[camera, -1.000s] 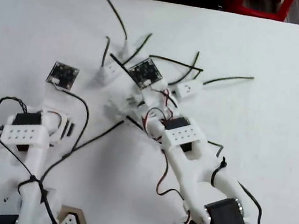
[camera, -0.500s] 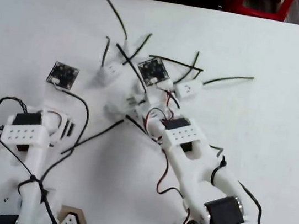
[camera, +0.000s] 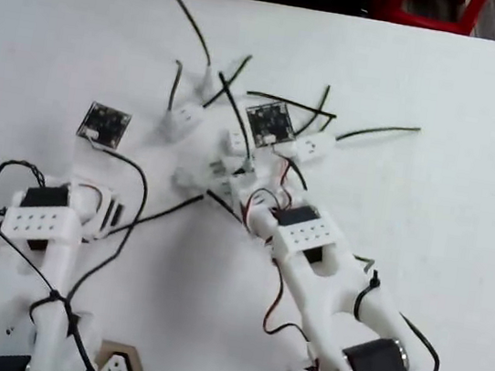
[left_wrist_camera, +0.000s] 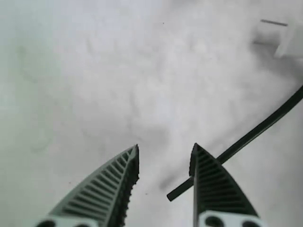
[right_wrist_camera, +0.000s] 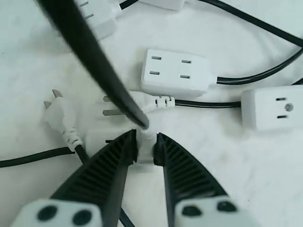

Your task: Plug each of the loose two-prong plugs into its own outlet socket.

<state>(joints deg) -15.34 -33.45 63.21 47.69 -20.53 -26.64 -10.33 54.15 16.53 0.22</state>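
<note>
My right gripper [right_wrist_camera: 144, 137] is shut on a white plug [right_wrist_camera: 143, 150] whose black cord [right_wrist_camera: 90, 52] sticks up and away from it. In the high view this gripper [camera: 239, 168] sits among the cords at the table's middle. Just beyond it lies a white double outlet [right_wrist_camera: 175, 73], with a single outlet [right_wrist_camera: 272, 109] to one side. Two loose two-prong plugs [right_wrist_camera: 61, 116] [right_wrist_camera: 118, 106] lie close to the fingertips. My left gripper [left_wrist_camera: 165, 149] hangs open over bare table, with a black cord end [left_wrist_camera: 173, 195] against one finger.
Three white outlet blocks [camera: 183, 121] [camera: 237, 143] [camera: 313, 146] lie with tangled black cords at the centre back. A loose plug [camera: 189, 177] lies beside my right gripper. My left arm [camera: 43, 226] stands at the front left. The white table [camera: 476, 135] has free room on the right.
My right arm has swung to the right with the plug in its fingers. The held cord's free end has lifted and swept rightward. The left arm has stayed still.
</note>
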